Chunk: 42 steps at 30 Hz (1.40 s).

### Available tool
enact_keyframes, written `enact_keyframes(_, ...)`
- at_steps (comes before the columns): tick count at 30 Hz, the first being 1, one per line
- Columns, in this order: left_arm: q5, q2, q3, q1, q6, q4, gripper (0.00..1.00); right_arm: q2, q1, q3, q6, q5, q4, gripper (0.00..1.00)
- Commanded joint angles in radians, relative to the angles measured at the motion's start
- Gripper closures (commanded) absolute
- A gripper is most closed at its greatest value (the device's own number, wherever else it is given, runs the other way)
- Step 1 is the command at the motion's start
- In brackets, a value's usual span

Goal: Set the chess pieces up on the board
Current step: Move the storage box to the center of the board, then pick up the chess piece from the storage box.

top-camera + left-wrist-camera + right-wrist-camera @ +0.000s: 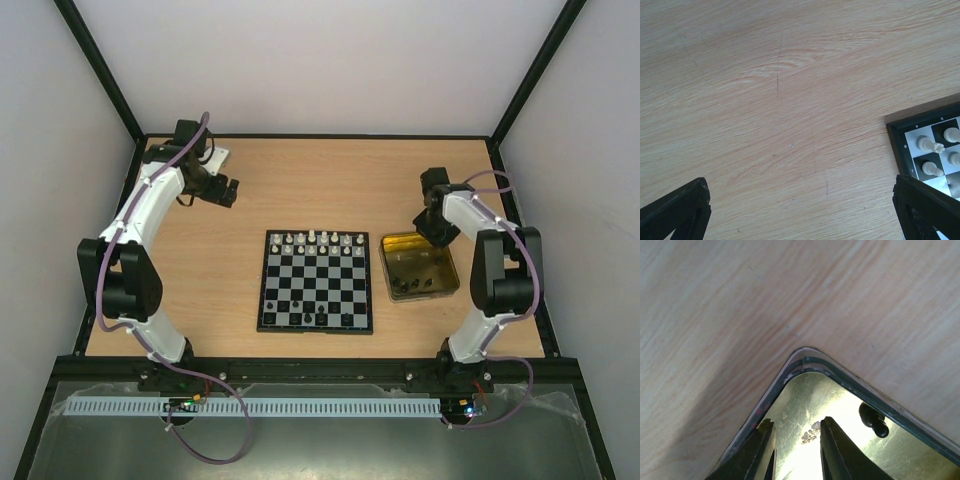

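Light brown wood is seen all across the table (200,260), with plain white walls around it. The board (315,282) is set in the middle. White chess pieces (312,238) are lined up along its far side, and only a few black ones are stood near the close side. More black ones are kept in the gold tray (440,252), just beside the board on the right.

The right gripper (797,422) is held low over a corner of the tray. Its fingers are partly apart and nothing is seen between them. One black piece (873,420) is standing upright near them; it may be a pawn, but its shape is too small to be told for sure. The left gripper (800,182) is hung over bare wood by a corner of the board, spread wide and empty.

Each piece is judged to be very light, hard and smooth. It could be flicked away or rolled on the shiny tray by a small bump. It is best pinched across its thin middle, with one finger on each side. A soft squeeze should be enough. It should be set down straight, so that its neighbours are not knocked over.
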Motion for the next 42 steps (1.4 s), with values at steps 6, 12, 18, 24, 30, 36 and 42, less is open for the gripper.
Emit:
enact_keyframes(6, -0.005, -0.069, -0.077, -0.003, 0.0, 0.002, 0.01, 0.148, 0.0, 0.177, -0.135, -0.023, 0.019, 0.74)
enact_keyframes(12, 0.002, -0.068, -0.104, -0.003, -0.014, 0.024, 0.01, 0.102, 0.0, 0.235, -0.136, 0.033, -0.042, 0.74)
enact_keyframes(18, 0.012, -0.056, -0.121, -0.003, -0.024, 0.053, 0.01, -0.016, 0.0, 0.116, 0.067, -0.022, -0.002, 0.74)
enact_keyframes(24, 0.029, -0.056, -0.128, -0.003, -0.023, 0.058, 0.01, -0.064, 0.002, 0.035, 0.198, -0.038, 0.036, 0.73)
enact_keyframes(30, 0.042, -0.056, -0.139, -0.003, -0.013, 0.063, 0.01, -0.067, 0.006, -0.004, 0.24, -0.05, 0.072, 0.7)
enact_keyframes(36, 0.043, -0.05, -0.127, -0.003, -0.004, 0.056, 0.01, -0.042, 0.006, -0.023, 0.23, -0.025, 0.104, 0.67)
enact_keyframes(42, 0.033, -0.052, -0.122, -0.003, 0.001, 0.045, 0.01, 0.001, 0.005, -0.018, 0.209, 0.013, 0.112, 0.68)
